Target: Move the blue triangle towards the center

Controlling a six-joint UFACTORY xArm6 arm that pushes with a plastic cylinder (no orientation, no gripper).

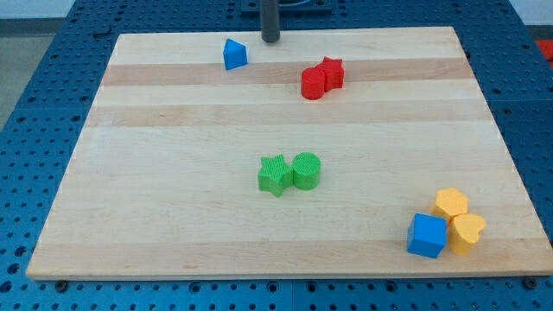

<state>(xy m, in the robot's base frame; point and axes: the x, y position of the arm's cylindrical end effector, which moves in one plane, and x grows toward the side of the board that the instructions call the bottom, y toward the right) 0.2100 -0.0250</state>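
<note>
Camera view takes in the whole wooden board [173, 199] on a blue perforated table [34, 104]. Going from left to right: the blue triangle [234, 54] sits at the far edge, left of the middle. Just right of it and slightly farther back, my tip [270, 39] rests on the board's far edge, near the triangle but apart from it. I have no jaws to spread or press together; the end is a plain dark rod, touching no block.

Near the board's middle stand a green star [275, 174] and a green cylinder [306, 170], touching each other. Farther right and far, a red cylinder [313, 83] and a red block [332, 72] of unclear shape touch as well. In the near right corner a blue cube [427, 235] sits against two yellow blocks [459, 219], one looking like a heart.

By my judgement the task is hardly begun: the triangle lies well apart from the centre, and the whole push toward the near side and a little rightward remains.

One corner of the triangle seems to point toward the far side, with a flat face toward the near side. It is compact, so I cannot make out a clear long axis.
</note>
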